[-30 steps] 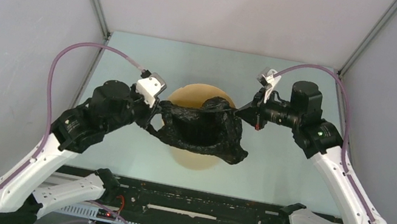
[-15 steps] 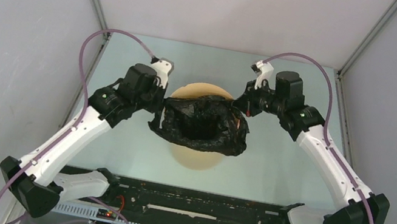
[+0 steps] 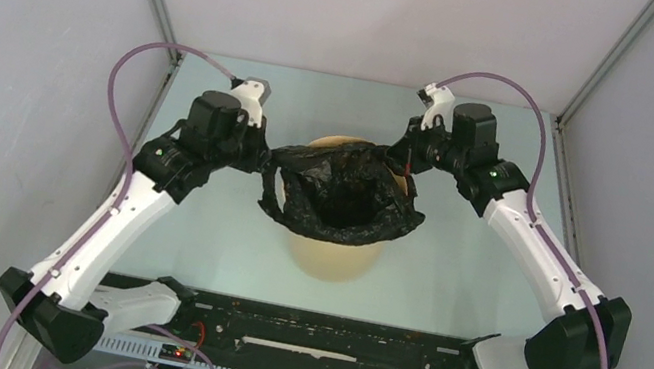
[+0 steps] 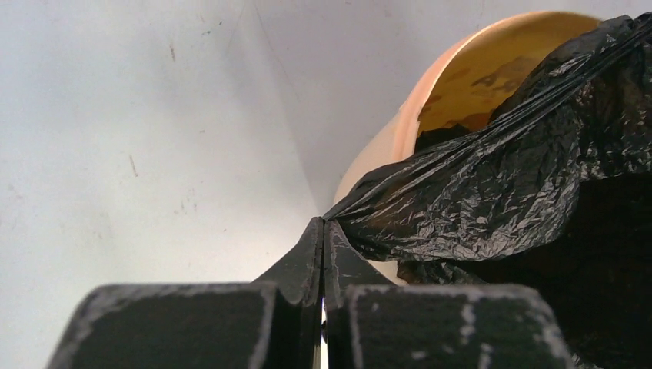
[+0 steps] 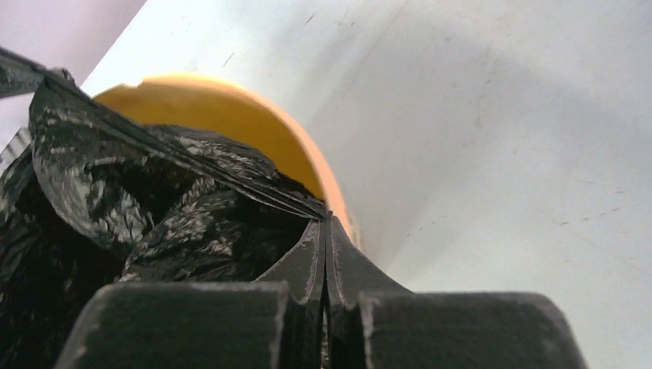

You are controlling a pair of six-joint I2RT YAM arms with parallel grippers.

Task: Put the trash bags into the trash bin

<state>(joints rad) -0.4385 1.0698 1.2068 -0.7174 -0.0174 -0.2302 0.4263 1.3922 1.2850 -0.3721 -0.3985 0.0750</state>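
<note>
A glossy, crinkled black trash bag [image 3: 341, 197] is spread open over the mouth of a round tan trash bin [image 3: 335, 259] in the middle of the table. My left gripper [image 3: 269, 156] is shut on the bag's left edge, beside the bin's left rim. My right gripper [image 3: 398, 162] is shut on the bag's right edge, at the bin's far right rim. In the left wrist view the gripper [image 4: 324, 224] pinches taut bag film [image 4: 492, 184] in front of the bin [image 4: 400, 131]. In the right wrist view the gripper [image 5: 327, 221] pinches the bag [image 5: 154, 207] in front of the bin rim [image 5: 254, 123].
The pale green table [image 3: 470, 271] is enclosed by grey walls on the left, back and right. A black rail [image 3: 306, 338] with the arm bases runs along the near edge. Purple cables [image 3: 135, 70] arc above both arms.
Both grippers have moved toward the back of the table with the bag held between them. The bag has opened wider and now covers more of the bin's mouth.
</note>
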